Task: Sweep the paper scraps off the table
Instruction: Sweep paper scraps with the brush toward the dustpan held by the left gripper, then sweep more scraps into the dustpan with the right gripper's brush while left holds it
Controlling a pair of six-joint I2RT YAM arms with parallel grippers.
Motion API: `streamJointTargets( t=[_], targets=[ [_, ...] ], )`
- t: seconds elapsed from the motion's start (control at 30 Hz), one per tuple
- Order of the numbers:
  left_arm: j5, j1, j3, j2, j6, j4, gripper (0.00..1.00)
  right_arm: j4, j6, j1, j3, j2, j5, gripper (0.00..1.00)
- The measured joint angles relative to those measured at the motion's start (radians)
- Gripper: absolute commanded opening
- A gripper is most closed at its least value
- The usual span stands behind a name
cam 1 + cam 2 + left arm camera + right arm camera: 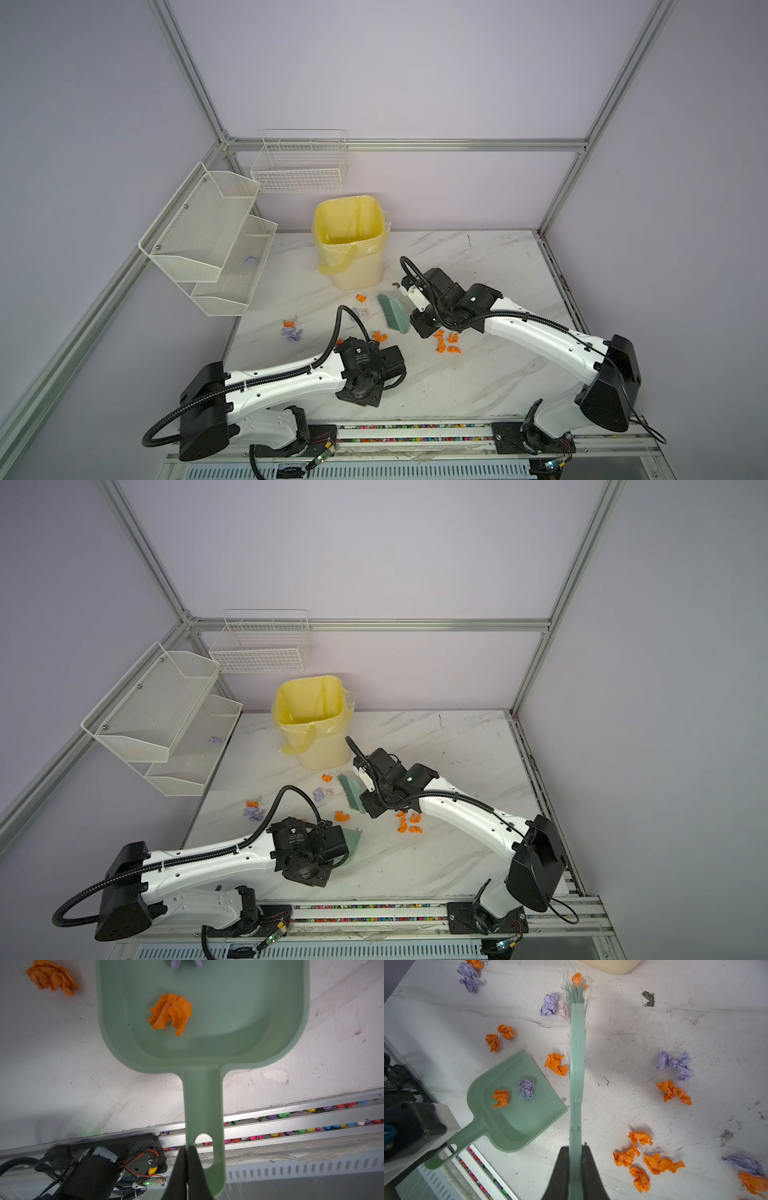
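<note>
- The left gripper [188, 1149] has its fingers clamped on the dustpan [239, 1012] handle; beyond them an orange and a lilac scrap sit in the pan.
- The right gripper [575, 1148] has its fingers clamped on the brush [577, 1053] handle, bristles far ahead.
- Paper scraps [555, 1064] litter the table [633, 1032] either side of the brush, with one orange cluster close beside the right fingers.
</note>
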Motion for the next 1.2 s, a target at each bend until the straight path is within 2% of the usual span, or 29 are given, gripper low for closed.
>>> streamJointTargets(
  t=[0.33, 0.53, 0.87, 1.2],
  targets=[
    [0.008, 0.011, -0.011, 0.000, -0.001, 0.052, 0.00, 0.046, -0.032, 0.000, 0.112, 0.166, 0.001, 0.00],
    [0.014, 0.042, -0.034, 0.002, 0.000, 0.070, 0.00, 0.056, -0.051, 0.000, 0.112, 0.188, -0.006, 0.00],
    [0.019, 0.063, -0.039, 0.059, 0.013, 0.098, 0.00, 0.057, -0.056, 0.000, 0.026, 0.139, -0.090, 0.00],
    [0.023, 0.077, -0.039, 0.065, 0.043, 0.099, 0.00, 0.051, -0.057, 0.066, -0.072, -0.040, -0.201, 0.00]
  ],
)
